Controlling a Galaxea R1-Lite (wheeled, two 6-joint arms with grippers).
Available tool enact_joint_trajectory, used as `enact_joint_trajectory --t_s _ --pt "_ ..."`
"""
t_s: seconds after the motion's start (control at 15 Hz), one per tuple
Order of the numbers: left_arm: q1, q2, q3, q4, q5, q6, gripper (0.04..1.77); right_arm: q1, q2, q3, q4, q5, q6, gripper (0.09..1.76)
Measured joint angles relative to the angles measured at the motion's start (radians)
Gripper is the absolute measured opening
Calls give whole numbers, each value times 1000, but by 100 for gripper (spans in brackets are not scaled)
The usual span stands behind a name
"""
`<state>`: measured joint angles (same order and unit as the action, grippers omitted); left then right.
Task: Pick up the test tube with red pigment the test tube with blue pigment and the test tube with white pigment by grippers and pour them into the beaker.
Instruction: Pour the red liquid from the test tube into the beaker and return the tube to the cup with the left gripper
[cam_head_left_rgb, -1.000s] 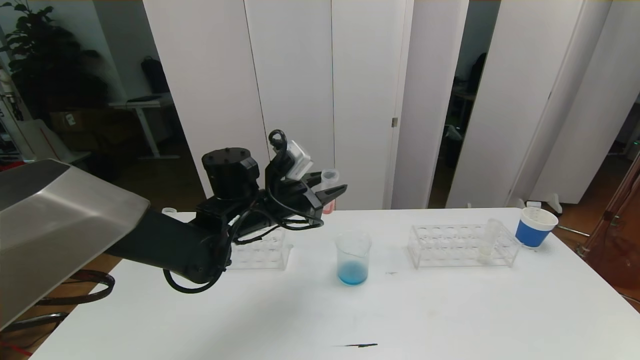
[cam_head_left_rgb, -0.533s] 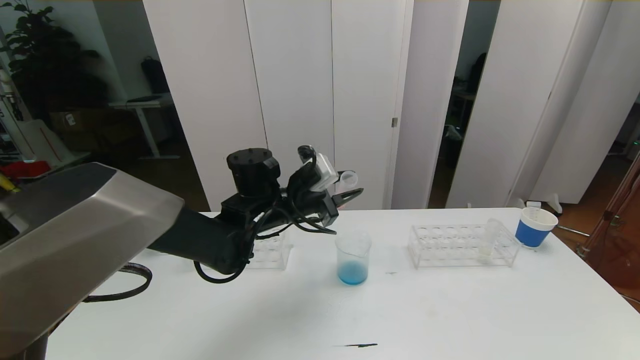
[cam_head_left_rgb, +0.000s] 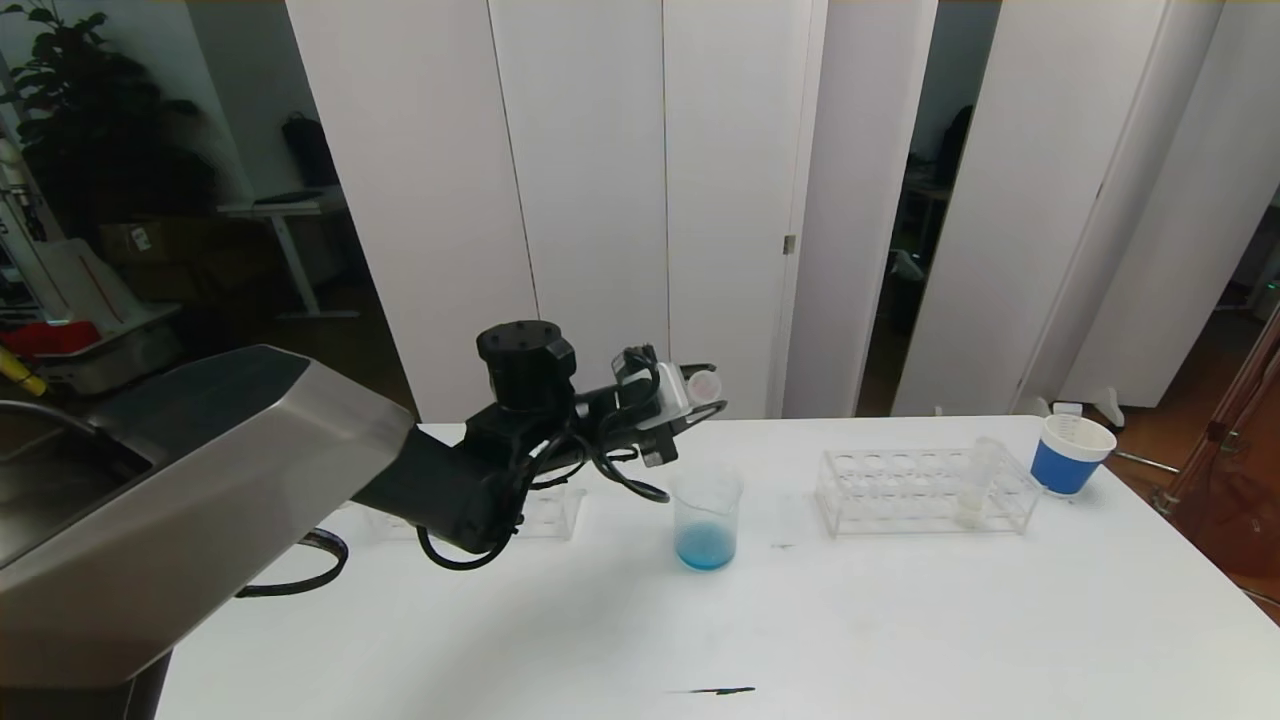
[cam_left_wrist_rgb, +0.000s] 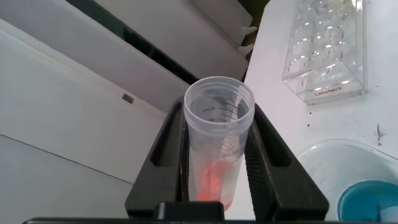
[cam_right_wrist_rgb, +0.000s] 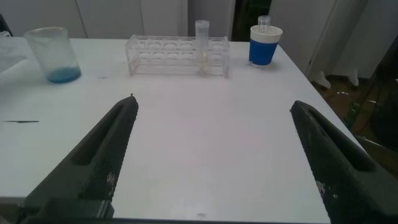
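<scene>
left gripper (cam_head_left_rgb: 706, 397): clamped on the test tube with red pigment (cam_left_wrist_rgb: 219, 149), tube tipped toward horizontal, mouth pointing toward the head camera, just above the beaker's 11 o'clock side
red pigment: small red-orange pool in the tube's bottom, none seen leaving the mouth
beaker (cam_head_left_rgb: 706, 520): upright at table centre, blue liquid in its base
test tube with white pigment (cam_head_left_rgb: 975, 483): standing in the right rack (cam_head_left_rgb: 925, 492) at its right end, 3 o'clock of the beaker
left rack (cam_head_left_rgb: 540, 508): clear, at 9 o'clock of the beaker, partly behind the left arm
paper cup (cam_head_left_rgb: 1069, 453): blue and white, 3 o'clock of the right rack
right gripper (cam_right_wrist_rgb: 211, 162): jaws spread wide, holding nothing, low over the near right table (cam_head_left_rgb: 900, 620)
test tube with blue pigment: cannot tell where
</scene>
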<state>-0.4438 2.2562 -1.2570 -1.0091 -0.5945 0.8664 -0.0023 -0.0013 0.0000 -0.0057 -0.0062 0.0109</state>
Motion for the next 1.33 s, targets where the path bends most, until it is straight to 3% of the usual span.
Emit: enact_joint_trajectory --t_s 0.87,1.33 --pt "14 24 25 -7 -11 370 60 0 0 0 0 0 0 175" --pt "15 52 18 -80 -19 451 60 0 0 0 0 0 0 175"
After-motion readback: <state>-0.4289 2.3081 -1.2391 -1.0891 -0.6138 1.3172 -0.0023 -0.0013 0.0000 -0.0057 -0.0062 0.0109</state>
